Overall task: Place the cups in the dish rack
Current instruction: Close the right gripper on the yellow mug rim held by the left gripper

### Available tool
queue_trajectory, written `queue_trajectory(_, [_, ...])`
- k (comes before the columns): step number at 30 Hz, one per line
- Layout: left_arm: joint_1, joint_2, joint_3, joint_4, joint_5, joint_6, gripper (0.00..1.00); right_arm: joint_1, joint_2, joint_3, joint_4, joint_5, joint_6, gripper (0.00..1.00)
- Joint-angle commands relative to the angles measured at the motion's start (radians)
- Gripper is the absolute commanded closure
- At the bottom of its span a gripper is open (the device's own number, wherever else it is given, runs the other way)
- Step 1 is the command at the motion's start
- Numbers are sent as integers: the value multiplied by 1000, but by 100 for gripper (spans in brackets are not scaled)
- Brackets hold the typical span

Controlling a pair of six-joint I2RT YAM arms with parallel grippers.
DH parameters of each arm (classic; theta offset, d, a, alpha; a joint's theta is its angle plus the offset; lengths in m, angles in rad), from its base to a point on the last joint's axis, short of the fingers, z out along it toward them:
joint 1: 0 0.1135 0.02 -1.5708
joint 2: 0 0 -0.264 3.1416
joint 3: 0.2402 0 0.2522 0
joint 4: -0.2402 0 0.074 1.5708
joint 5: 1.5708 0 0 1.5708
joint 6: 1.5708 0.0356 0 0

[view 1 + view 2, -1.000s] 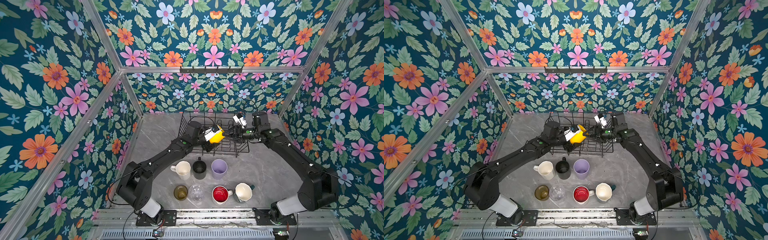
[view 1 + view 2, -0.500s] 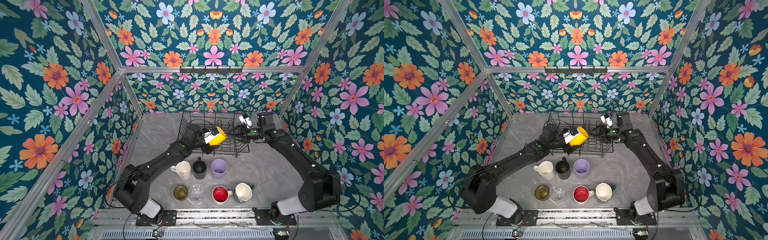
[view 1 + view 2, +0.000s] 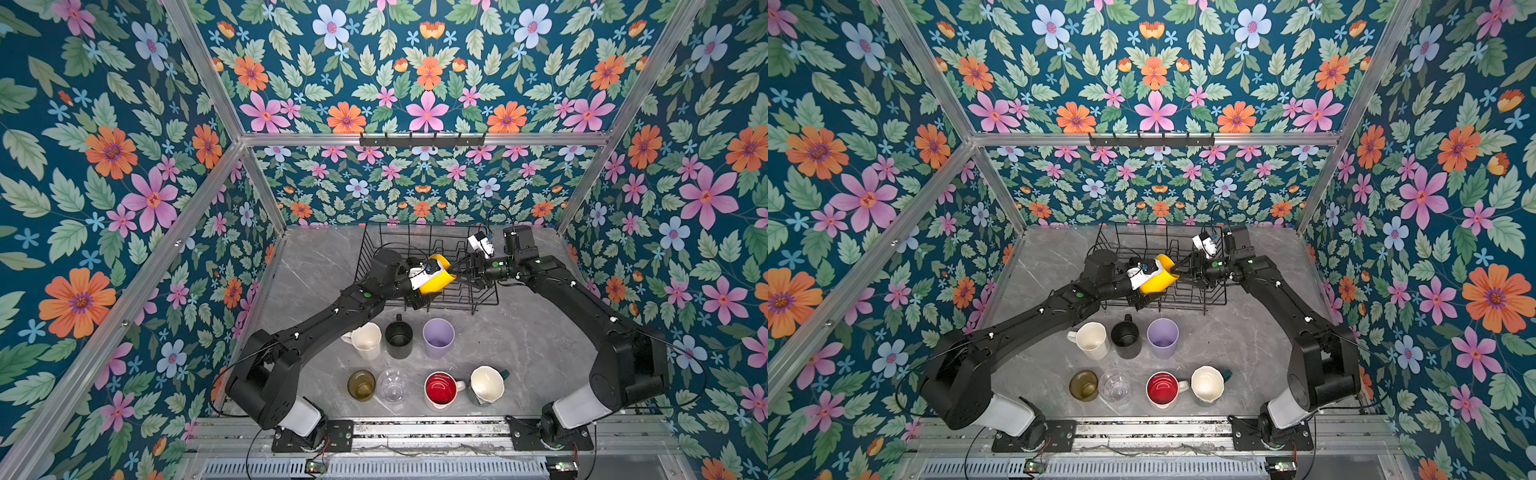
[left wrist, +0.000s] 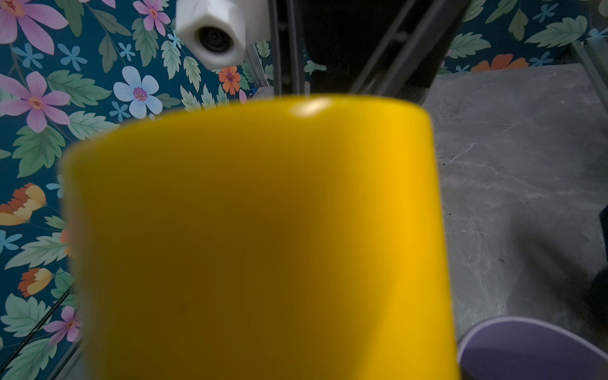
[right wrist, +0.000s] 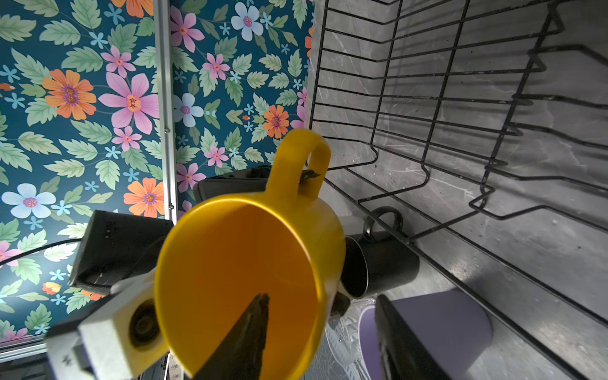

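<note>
1. We are seeing both top views bright, evenly lit and sharp, with only soft shadows lying on the grey tabletop (image 3: pixel 316 266).
2. We are looking at a dimmer left wrist view, where the yellow mug (image 4: pixel 256 243) is filling the frame out of focus, with a small glare spot on its upper edge.
3. We are finding the dish rack (image 5: pixel 444 84) crisp in the right wrist view, its wires casting thin shadows, while the mug's near rim is blurring.

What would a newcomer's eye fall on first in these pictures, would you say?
The loud floral wallpaper on every wall. Next, the yellow mug, held tilted at the rack by the left hand, with a finger of the right hand inside its mouth. Seven more cups stand in two rows in front, the red mug brightest.
</note>
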Motion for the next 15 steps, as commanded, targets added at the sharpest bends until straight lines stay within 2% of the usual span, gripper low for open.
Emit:
queue_trajectory(1, [-2,-6,1,86,14,15,98,16,12,4,10,-14,-9,53])
queue_trajectory(3, [-4,-6,-2,88,12,19,98,21,20,6,10,-19,-8,59])
queue_trajectory(12, [-9,-18,-30,142,3,32,94,25,30,-8,33,-52,14,99])
queue_trajectory(15, [-9,-23,-39,166,-4,28,91,27,25,-21,47,-60,25,100])
